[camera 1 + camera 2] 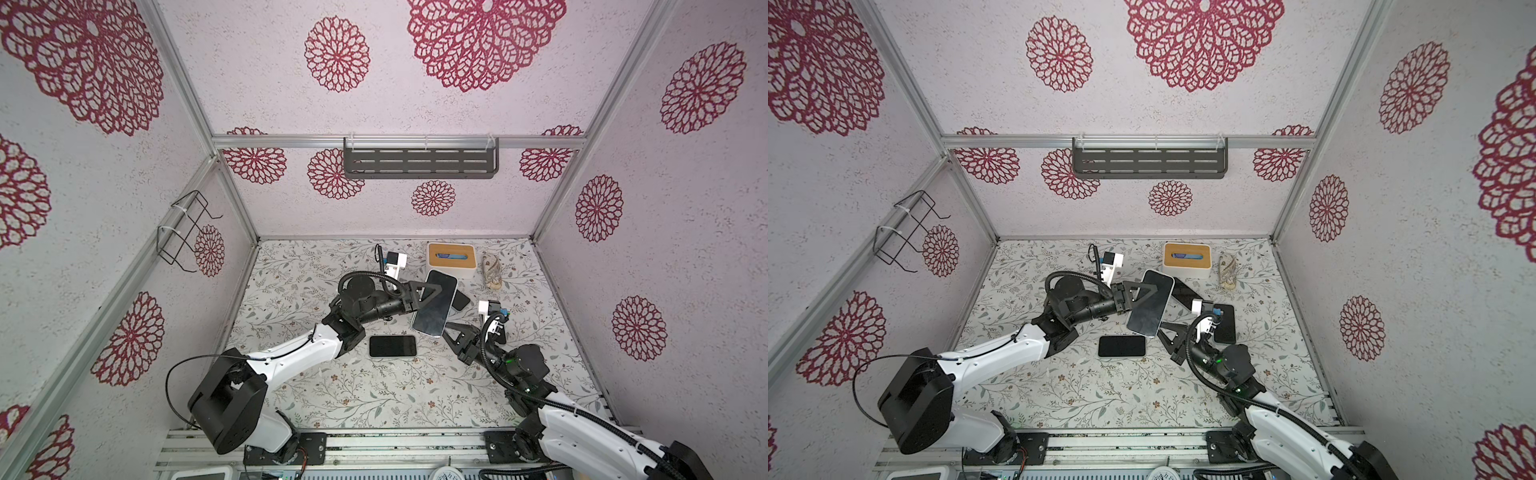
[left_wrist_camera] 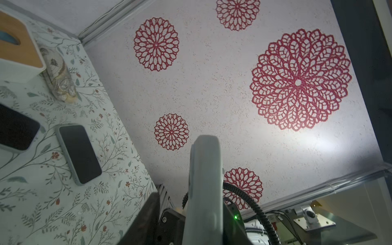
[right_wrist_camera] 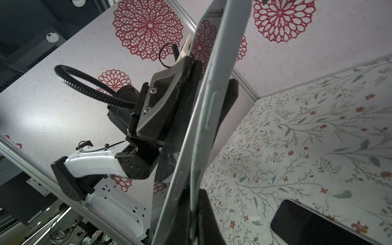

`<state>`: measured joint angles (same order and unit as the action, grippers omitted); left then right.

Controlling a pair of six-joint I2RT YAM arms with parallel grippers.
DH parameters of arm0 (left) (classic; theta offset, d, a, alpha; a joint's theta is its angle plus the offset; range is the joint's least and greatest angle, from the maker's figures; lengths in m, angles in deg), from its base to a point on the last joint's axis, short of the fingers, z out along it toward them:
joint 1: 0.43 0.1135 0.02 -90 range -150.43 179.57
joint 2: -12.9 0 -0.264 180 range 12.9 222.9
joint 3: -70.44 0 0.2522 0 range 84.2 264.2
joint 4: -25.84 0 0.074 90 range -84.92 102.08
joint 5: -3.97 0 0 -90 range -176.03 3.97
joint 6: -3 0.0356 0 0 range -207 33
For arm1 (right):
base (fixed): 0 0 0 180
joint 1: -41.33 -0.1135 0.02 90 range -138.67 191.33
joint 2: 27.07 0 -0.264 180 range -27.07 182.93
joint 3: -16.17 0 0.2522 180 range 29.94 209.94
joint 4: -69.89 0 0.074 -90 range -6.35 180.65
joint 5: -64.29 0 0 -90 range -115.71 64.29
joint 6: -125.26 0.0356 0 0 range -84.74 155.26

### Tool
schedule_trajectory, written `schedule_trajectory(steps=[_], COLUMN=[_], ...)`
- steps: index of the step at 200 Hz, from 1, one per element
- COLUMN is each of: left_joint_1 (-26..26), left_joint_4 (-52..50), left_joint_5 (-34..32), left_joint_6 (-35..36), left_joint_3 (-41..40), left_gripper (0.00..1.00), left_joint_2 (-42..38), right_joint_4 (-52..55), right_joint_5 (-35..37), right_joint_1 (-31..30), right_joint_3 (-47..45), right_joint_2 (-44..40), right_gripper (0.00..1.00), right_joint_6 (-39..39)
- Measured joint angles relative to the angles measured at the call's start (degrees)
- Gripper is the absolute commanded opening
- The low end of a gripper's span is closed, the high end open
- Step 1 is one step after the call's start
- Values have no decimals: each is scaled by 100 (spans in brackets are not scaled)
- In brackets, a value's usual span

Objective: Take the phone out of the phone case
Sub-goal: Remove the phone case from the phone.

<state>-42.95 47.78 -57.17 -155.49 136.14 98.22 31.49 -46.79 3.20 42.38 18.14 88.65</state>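
Phone (image 1: 434,305) is clamped by its near end in right hand (image 1: 446,331).

Both top views: high overhead, far, facing down over table (image 1: 374,399) toward back wall (image 1: 374,208); share whole booth. Left wrist: close, low, edge-on to cased phone (image 2: 203,191), facing right wall (image 2: 212,95). Right wrist: close, same phone, facing left arm (image 3: 95,161).

Four phones (image 1: 1121,346) are counted, two arms (image 1: 992,357), one box (image 1: 1187,261), one pouch (image 1: 1227,272), one shelf (image 1: 1148,163) and one wire rack (image 1: 901,232).
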Motion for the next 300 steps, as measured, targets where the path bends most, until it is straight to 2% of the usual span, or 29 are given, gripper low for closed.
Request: schedule_trajectory(steps=[12, 38, 55, 93, 169, 188, 214, 258, 300], left_joint_1=[15, 48, 59, 72, 243, 249, 118, -612, -1263], left_joint_4=[17, 114, 170, 243, 382, -103, -1178, -2839, -3987], left_joint_5=[-120, -297, -424, -581, -756, -907, -1285, -2055, -2780], left_joint_6=[9, 9, -4, -9, 155, 538, 1410, 3099, 4325], left_joint_3=[-101, -258, -396, -651, -977, -977, -820, -66, 79], left_gripper=[53, 71, 79, 85, 90, 91, 92, 92, 90], left_joint_2=[116, 402, 529, 721, 820, 586, -28, -577, -675], right_joint_4=[319, 776, 957, 1102, 1119, 1117, 1119, 1128, 1169], right_joint_5=[63, 199, 271, 334, 396, 400, 400, 400, 400], right_joint_1=[2, 17, 22, 22, 20, 22, 22, 22, 28], right_joint_3=[0, 0, 0, -31, -186, -186, -186, -186, -186], right_joint_2=[-33, 48, 179, 520, 848, 857, 881, 935, 931], right_gripper=[0, 0, 0, 0, 0, 0, 0, 0, 0], right_joint_6=[37, 92, 129, 214, 275, 278, 275, 278, 278])
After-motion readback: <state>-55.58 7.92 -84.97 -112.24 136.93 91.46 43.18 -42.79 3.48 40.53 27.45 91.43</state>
